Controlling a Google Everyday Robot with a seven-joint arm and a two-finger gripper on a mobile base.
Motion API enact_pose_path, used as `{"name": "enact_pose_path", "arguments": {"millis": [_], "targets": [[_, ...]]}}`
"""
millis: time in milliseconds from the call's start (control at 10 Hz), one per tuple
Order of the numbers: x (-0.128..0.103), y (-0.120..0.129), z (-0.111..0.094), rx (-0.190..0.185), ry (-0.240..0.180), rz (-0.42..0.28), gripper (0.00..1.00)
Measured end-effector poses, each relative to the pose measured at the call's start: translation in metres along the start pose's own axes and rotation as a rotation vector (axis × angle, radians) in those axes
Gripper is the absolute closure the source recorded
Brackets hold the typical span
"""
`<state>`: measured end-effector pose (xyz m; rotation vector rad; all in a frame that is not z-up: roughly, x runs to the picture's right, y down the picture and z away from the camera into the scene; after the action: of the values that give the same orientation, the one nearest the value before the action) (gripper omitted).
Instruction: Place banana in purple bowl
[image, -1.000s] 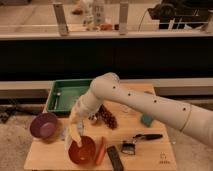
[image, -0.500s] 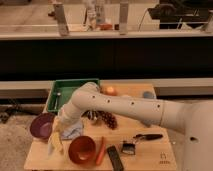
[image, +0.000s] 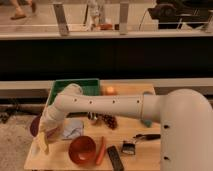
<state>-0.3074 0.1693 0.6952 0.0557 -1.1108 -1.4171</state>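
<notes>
The banana (image: 42, 143), pale yellow and curved, hangs from my gripper (image: 46, 134), which is shut on its upper end, over the front left of the wooden table (image: 145, 155). The purple bowl (image: 34, 125) sits at the table's left edge, just left of and behind the gripper. My arm hides most of it and only its left side and part of its right side show. The banana is level with the bowl's near rim, slightly to the front of it.
An orange-red bowl (image: 81, 149) stands right of the banana with an orange stick (image: 100, 150) beside it. A grey-blue cloth (image: 73, 128), dark grapes (image: 106, 120), a green tray (image: 80, 86), a round orange fruit (image: 110, 90), a black block (image: 115, 158) and a brush (image: 134, 145) lie around.
My gripper has carried the banana leftward from over the orange-red bowl to the table's left side, beside the purple bowl, and the arm now covers most of that bowl.
</notes>
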Motion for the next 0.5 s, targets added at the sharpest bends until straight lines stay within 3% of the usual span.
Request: {"name": "enact_pose_path", "arguments": {"millis": [300, 500], "targets": [[0.016, -0.011, 0.023, -0.039, 0.027, -0.040, 1.00], [0.024, -0.014, 0.033, -0.043, 0.019, -0.081, 1.00]]}}
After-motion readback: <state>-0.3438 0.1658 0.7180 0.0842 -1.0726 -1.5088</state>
